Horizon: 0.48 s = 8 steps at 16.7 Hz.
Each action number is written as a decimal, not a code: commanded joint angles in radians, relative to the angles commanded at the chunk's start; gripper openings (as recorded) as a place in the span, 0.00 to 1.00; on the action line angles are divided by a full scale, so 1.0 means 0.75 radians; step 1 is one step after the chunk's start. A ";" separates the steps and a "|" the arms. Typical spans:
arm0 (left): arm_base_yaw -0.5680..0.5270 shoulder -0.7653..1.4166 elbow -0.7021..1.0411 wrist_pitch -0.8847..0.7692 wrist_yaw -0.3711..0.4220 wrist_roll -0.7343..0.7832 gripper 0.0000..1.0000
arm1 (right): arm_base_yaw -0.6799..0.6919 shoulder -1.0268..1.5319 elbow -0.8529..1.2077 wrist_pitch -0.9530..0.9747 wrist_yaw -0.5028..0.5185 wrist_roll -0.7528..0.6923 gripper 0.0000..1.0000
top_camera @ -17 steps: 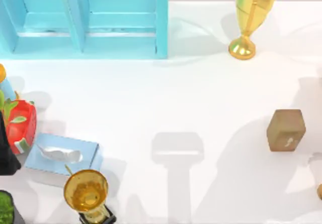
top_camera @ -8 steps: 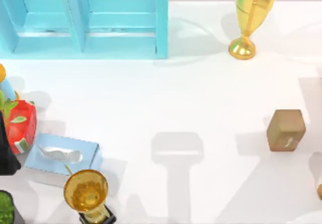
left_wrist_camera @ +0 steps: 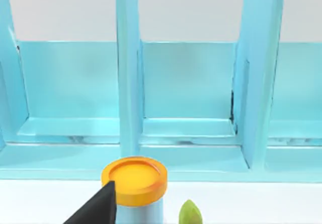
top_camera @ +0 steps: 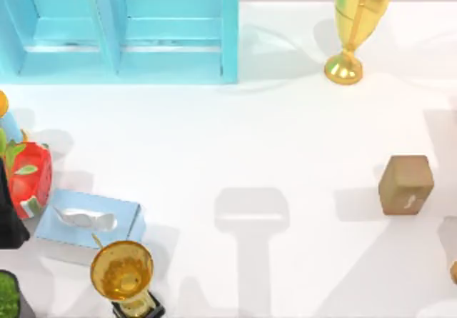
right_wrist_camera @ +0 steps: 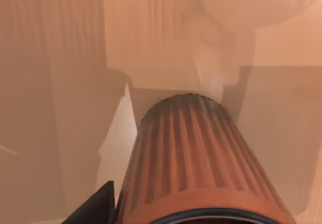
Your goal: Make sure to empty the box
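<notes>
While the small brown box (top_camera: pixel 406 184) stands alone on the white table (top_camera: pixel 285 132) near its right edge, its slightly longer side running front to back, we judge our right arm the nearer one for emptying it. From above we see the box's place. The right wrist view adds a ribbed brown round bin (right_wrist_camera: pixel 201 158) close below the right gripper (right_wrist_camera: pixel 95 206). The left gripper (left_wrist_camera: pixel 95 211) hangs by an orange-lidded pale blue jar (left_wrist_camera: pixel 134 178), facing the light blue shelf unit (left_wrist_camera: pixel 191 83). We cannot tell whether either pair of jaws is open or closed.
</notes>
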 joint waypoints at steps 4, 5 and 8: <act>0.000 0.000 0.000 0.000 0.000 0.000 1.00 | 0.000 0.000 0.000 0.000 0.000 0.000 0.62; 0.000 0.000 0.000 0.000 0.000 0.000 1.00 | 0.000 0.000 0.000 0.000 0.000 0.000 0.55; 0.000 0.000 0.000 0.000 0.000 0.000 1.00 | 0.000 0.000 0.000 0.000 0.000 0.000 0.32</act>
